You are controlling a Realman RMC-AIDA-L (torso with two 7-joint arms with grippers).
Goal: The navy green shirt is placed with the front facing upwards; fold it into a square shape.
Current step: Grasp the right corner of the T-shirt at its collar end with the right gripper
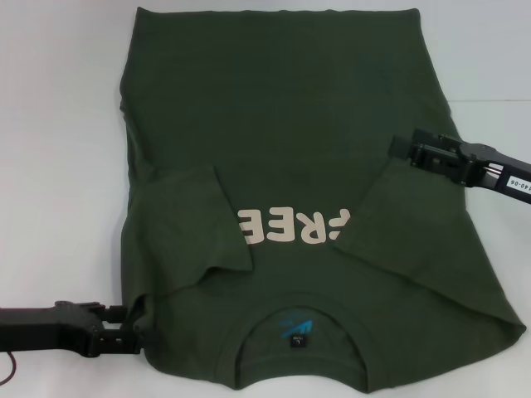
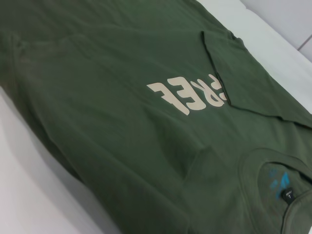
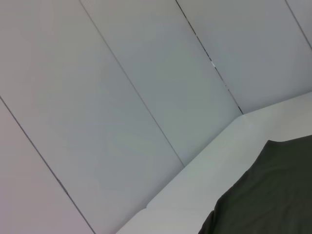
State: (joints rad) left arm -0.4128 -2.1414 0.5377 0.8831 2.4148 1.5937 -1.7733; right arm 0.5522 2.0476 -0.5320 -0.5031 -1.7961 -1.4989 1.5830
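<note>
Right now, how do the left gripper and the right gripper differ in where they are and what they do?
The left gripper sits low at the navy green shirt's near shoulder edge, touching the cloth; the right gripper is over the shirt's right side, farther from the collar. Both are black.

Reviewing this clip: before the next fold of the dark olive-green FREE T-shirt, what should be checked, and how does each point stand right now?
1. Dark olive-green cotton T-shirt lies front up, cream "FREE" lettering showing: ok.
2. Both short sleeves folded inward over the chest: ok; the right one covers part of the lettering.
3. Left gripper sits at the shirt's near left edge by the shoulder; whether it holds cloth: cannot tell.
4. Right gripper is over the shirt's right side, above the folded sleeve; contact with the cloth: cannot tell.
5. Cloth flat for a square fold: not ok; wrinkles around the left sleeve and the near left corner.
6. Round collar with blue-and-black label visible, nearest the robot: ok.
</note>
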